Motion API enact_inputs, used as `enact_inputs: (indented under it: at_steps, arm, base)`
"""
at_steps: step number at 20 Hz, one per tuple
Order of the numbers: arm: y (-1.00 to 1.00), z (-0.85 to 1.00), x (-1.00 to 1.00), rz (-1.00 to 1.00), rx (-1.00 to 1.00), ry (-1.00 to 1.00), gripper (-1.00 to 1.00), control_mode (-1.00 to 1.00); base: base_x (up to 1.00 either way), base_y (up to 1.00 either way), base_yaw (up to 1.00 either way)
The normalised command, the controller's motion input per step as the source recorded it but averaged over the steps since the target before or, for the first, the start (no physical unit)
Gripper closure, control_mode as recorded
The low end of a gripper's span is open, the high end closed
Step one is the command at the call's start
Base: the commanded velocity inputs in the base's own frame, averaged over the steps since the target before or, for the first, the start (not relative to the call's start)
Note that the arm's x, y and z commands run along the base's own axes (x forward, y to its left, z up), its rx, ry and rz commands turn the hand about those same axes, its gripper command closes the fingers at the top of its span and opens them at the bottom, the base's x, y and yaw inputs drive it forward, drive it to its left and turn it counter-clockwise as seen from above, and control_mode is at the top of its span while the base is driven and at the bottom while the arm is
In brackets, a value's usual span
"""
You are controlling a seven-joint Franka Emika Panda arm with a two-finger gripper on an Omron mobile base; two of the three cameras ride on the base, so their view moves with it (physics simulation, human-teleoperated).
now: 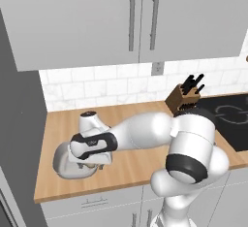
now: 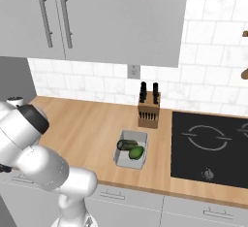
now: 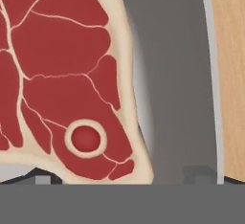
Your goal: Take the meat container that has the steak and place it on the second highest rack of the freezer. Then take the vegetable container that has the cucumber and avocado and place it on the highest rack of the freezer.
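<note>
The meat container, a shallow grey dish w/ thick curved rim, sits on the wooden counter near its front-left end, close to the freezer at 9 o'clock. In the hand view the steak lies inside it, red top w/ cream fat edge, the dish wall running down at 3 o'clock. The gripper is low over the dish; fingertips barely show, one apparently just inside the rim, so can't tell how far apart they stand or whether they hold anything. Judged: dish is stiff, light, smooth, likely slippery; best hold is a pinch across the rim, kept level so the loose steak doesn't slide. The vegetable container w/ the cucumber and avocado waits by the knife block & cooktop.
</note>
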Motion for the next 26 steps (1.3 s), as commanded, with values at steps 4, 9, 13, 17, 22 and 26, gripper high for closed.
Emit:
enact_inputs:
  at_steps: [4, 9, 13, 17, 22, 26]
  arm:
    - [0.00, 0.00, 0.00, 0.00, 0.00, 0.00, -1.00, -1.00]
    - [0.00, 0.00, 0.00, 0.00, 0.00, 0.00, 1.00, -1.00]
    - [0.00, 0.00, 0.00, 0.00, 0.00, 0.00, 1.00, -1.00]
    - [0.00, 0.00, 0.00, 0.00, 0.00, 0.00, 1.00, -1.00]
    - [0.00, 0.01, 0.00, 0.00, 0.00, -0.02, 1.00, -1.00]
    - [-0.08, 0.30, 0.00, 0.00, 0.00, -0.05, 1.00, -1.00]
  base:
    - [0.00, 0.00, 0.00]
    - [0.00, 0.00, 0.00]
    - [0.00, 0.00, 0.00]
    - [0.00, 0.00, 0.00]
    - [0.00, 0.00, 0.00]
    - [0.00, 0.00, 0.00]
